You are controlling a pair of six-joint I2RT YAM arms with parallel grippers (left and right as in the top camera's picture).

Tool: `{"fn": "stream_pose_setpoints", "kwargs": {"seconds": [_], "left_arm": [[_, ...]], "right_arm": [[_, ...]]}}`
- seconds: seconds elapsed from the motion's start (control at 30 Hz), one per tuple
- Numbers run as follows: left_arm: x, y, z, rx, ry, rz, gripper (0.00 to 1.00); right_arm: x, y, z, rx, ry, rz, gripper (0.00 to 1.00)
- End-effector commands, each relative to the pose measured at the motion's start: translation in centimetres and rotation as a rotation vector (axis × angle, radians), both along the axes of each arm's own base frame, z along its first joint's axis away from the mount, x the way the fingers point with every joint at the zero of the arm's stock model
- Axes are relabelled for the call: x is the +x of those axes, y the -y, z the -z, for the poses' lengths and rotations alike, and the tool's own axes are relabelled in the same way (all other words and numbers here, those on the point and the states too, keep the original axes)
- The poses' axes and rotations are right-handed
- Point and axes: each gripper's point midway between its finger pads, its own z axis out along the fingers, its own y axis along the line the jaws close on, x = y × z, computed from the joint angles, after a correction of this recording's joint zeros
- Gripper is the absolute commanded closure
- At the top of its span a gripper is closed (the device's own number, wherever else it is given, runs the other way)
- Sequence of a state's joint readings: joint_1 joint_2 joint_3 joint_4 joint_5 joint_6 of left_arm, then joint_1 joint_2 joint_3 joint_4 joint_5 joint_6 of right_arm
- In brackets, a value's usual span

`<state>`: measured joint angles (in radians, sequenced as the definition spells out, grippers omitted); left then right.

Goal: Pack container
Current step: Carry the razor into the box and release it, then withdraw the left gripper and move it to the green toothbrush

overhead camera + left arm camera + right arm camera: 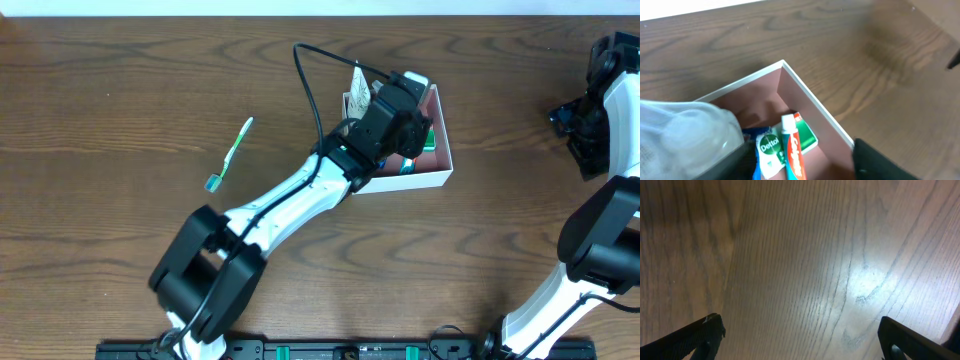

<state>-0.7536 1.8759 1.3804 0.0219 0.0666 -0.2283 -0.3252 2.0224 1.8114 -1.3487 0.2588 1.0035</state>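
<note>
The container (420, 181) is a shallow square box with white walls and a pink inside, at the table's back middle. In the left wrist view the container (812, 105) holds a red-and-white toothpaste tube (793, 150), a green-and-white Dettol soap packet (769, 149) and a green pack (808, 134). My left gripper (405, 135) hangs over the box, and its jaws (800, 172) are spread wide. A clear plastic-wrapped thing (680, 130) sits by its left finger. A green toothbrush (230, 152) lies on the table to the left. My right gripper (578, 125) is open and empty (800, 340) over bare wood.
A white paper slip (353, 92) sticks up at the box's back left corner. The left arm's black cable (315, 85) loops above the box. The right arm stands at the table's right edge.
</note>
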Motion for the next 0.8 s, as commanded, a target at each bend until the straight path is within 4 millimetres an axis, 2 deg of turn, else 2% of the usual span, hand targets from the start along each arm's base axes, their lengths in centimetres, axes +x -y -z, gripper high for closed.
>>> {"fn": "stream_pose_setpoints", "kwargs": {"seconds": [0.0,0.03,0.1,0.2,0.27,0.3,0.43,0.63,0.77], "left_arm": [[-1.3,-1.5,-7.3,-0.063,0.095,0.008,0.24],[-1.8,-2.3,-8.4,-0.05,0.111,0.011,0.14],[-2.6,-4.0,-10.2,-0.016,0.137,0.005,0.0],[-4.0,-7.9,-12.9,0.026,0.15,-0.054,0.02],[-4.7,-10.9,-13.6,0.072,0.138,-0.116,0.02],[-4.9,-13.1,-13.6,0.116,0.129,-0.172,0.02],[-4.6,-21.2,-12.2,0.303,0.076,-0.396,0.02],[-3.0,-27.6,-7.7,0.505,-0.058,-0.45,0.02],[-1.7,-30.8,-4.4,0.564,-0.169,-0.514,0.02]], "right_arm": [[0.0,0.3,0.0,-0.013,-0.003,0.015,0.01],[0.0,0.3,0.0,-0.013,-0.003,0.015,0.01],[0.0,0.3,0.0,-0.013,-0.003,0.015,0.01],[0.0,0.3,0.0,-0.013,-0.003,0.015,0.01],[0.0,0.3,0.0,-0.013,-0.003,0.015,0.01],[0.0,0.3,0.0,-0.013,-0.003,0.015,0.01],[0.0,0.3,0.0,-0.013,-0.003,0.015,0.01],[0.0,0.3,0.0,-0.013,-0.003,0.015,0.01],[0.0,0.3,0.0,-0.013,-0.003,0.015,0.01]]}}
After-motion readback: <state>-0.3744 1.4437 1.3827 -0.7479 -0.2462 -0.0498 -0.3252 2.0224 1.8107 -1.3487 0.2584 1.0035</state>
